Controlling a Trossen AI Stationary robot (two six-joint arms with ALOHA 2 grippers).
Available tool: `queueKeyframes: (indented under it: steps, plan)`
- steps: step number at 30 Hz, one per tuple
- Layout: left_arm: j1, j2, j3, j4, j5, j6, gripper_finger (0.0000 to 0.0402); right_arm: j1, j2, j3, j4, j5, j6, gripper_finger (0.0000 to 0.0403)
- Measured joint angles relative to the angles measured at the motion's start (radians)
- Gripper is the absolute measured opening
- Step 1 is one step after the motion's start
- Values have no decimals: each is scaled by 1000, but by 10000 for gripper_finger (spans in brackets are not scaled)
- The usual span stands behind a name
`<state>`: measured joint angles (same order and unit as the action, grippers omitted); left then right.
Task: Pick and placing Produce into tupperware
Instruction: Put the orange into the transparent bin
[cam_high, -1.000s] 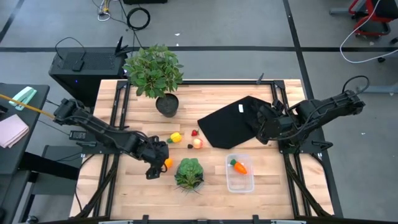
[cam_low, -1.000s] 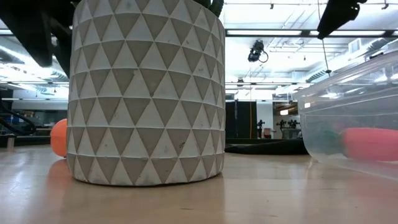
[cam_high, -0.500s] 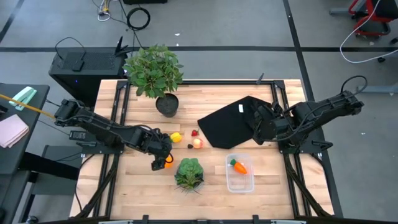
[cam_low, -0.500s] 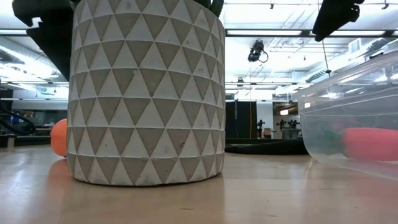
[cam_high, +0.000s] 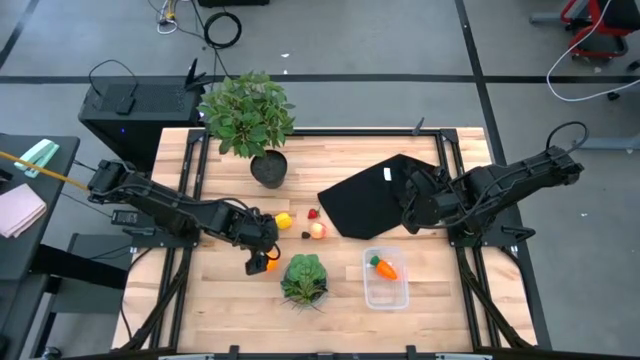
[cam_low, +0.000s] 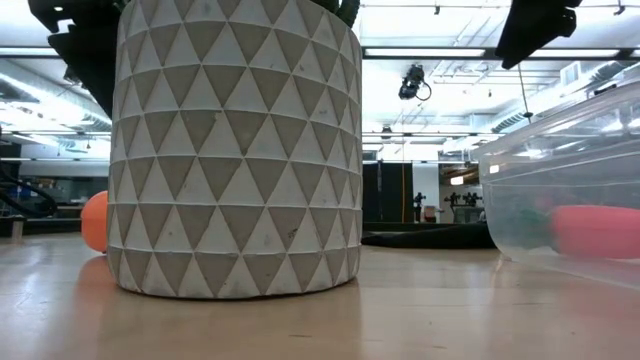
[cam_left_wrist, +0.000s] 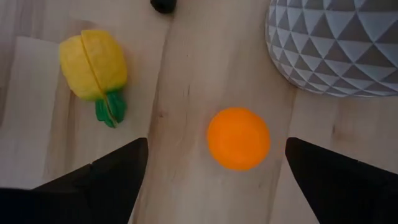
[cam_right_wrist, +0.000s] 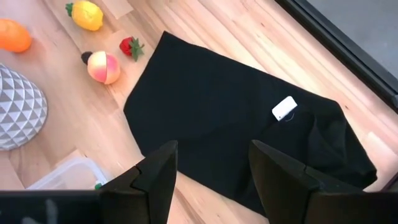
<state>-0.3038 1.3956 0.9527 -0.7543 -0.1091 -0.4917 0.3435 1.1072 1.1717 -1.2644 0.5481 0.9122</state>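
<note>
Overhead and wrist views of the wooden table (cam_high: 340, 300). The left hand (cam_high: 262, 262) is hovering directly above the orange ball (cam_left_wrist: 239, 138), its fingers (cam_left_wrist: 93, 186) spread wide to either side of the ball without touching it; the ball is lying on the table just beside the lettuce head (cam_high: 304, 279), in its triangle-patterned grey base (cam_left_wrist: 333, 43). The yellow piece (cam_left_wrist: 94, 64) is resting near the ball. The tupperware (cam_high: 385, 279) is sitting well apart to the right, containing the orange carrot (cam_high: 384, 267). The right hand (cam_high: 411, 209) is waiting above the black cloth (cam_right_wrist: 236, 137), its fingers (cam_right_wrist: 155, 174) parted and holding nothing. The peach-coloured ball (cam_right_wrist: 103, 67) and tiny red piece (cam_right_wrist: 129, 46) are lying beside the cloth's edge.
</note>
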Motion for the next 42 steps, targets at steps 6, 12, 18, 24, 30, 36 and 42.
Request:
queueKeyframes:
  steps: [6,12,18,24,30,36,42]
  plan:
    - [-2,0,0,3,29,15,389,0,0,0,8,1,2,205]
    - [-40,30,1,50,31,94,389,0,0,0,10,2,2,205]
    - [-79,93,1,63,10,131,389,0,0,0,16,1,2,205]
    - [-83,170,1,79,6,151,389,0,0,0,23,1,-5,205]
    - [-83,210,1,94,6,164,389,0,0,0,24,-2,-13,205]
    - [-81,222,0,124,20,165,389,0,0,0,25,-3,-15,205]
    - [-81,254,1,137,29,164,389,0,0,0,25,-3,-17,205]
